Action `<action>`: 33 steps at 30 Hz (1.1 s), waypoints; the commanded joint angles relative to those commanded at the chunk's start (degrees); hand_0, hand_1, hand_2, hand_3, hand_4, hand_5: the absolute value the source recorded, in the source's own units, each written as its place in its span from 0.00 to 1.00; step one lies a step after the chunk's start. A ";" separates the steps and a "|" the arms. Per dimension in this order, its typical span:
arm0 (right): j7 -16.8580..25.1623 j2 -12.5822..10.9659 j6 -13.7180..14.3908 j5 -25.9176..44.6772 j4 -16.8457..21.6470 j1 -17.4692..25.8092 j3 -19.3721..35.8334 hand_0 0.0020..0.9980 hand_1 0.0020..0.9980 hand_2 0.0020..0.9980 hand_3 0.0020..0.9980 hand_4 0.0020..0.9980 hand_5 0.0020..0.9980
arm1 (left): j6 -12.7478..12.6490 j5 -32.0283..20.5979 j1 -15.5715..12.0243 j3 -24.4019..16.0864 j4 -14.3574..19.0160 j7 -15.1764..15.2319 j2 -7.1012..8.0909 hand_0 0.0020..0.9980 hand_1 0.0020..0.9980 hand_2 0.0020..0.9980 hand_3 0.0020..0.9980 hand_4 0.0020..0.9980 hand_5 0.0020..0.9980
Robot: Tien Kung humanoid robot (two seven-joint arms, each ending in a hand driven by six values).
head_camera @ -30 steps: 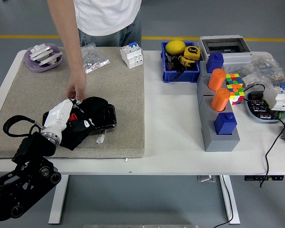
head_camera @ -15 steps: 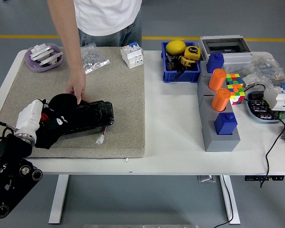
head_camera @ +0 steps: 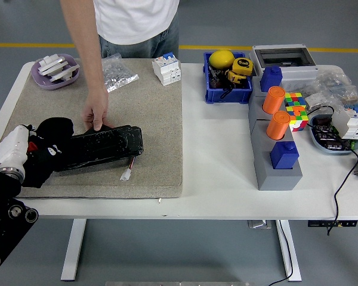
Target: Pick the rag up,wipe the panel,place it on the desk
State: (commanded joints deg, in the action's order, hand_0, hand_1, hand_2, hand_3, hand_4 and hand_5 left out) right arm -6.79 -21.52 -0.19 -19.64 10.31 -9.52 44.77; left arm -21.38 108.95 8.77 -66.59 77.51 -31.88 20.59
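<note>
While the left hand clutches the black rag at the panel's left end, the panel could slide if the person's hand lets go.

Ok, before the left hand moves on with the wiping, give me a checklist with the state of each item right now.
1. Left hand holds the rag: ok, fingers closed on the dark cloth.
2. Rag on the panel: ok, at its left end.
3. Panel steadied: ok, the person's hand presses its far edge.
4. Panel on the mat: ok, lying flat.
5. White plug clear of the wipe path: ok, in front of the panel.
6. Right hand: cannot tell, out of view.
</note>
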 joint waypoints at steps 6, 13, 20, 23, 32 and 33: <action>0.00 0.10 -0.01 -0.03 0.00 -0.03 -0.08 0.72 0.26 0.63 0.63 1.00 0.59 | -0.14 -0.37 0.32 1.62 0.19 0.15 -0.17 0.19 0.11 0.45 0.42 0.16 0.00; -0.03 0.05 0.02 0.00 0.00 -0.06 -0.14 0.71 0.26 0.63 0.63 1.00 0.59 | -0.33 -1.21 2.69 6.45 1.22 0.10 -1.02 0.19 0.11 0.45 0.42 0.15 0.00; 0.00 0.10 0.01 0.02 0.00 -0.16 -0.24 0.71 0.26 0.63 0.64 1.00 0.60 | -0.43 -2.30 6.04 12.46 2.02 -0.03 -1.70 0.19 0.11 0.45 0.42 0.16 0.00; 0.05 0.11 0.02 0.05 0.00 -0.19 -0.24 0.71 0.26 0.63 0.64 1.00 0.60 | -0.47 -2.69 7.14 14.65 2.07 -0.09 -2.18 0.19 0.11 0.45 0.42 0.16 0.00; -0.01 0.02 -0.03 0.31 0.00 -0.33 -0.70 0.71 0.26 0.63 0.64 1.00 0.60 | -0.46 -4.12 10.95 21.62 1.90 -0.26 -3.58 0.19 0.11 0.45 0.42 0.16 0.00; 0.02 0.03 -0.03 0.35 0.00 -0.37 -0.73 0.71 0.26 0.63 0.64 1.00 0.60 | -0.45 -4.34 11.57 22.38 1.85 -0.30 -4.06 0.19 0.11 0.45 0.42 0.16 0.00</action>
State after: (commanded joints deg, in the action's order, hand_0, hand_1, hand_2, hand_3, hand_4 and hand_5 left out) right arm -6.77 -21.49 -0.21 -19.29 10.31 -9.90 44.04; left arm -21.83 104.61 20.34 -44.22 79.37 -32.18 16.53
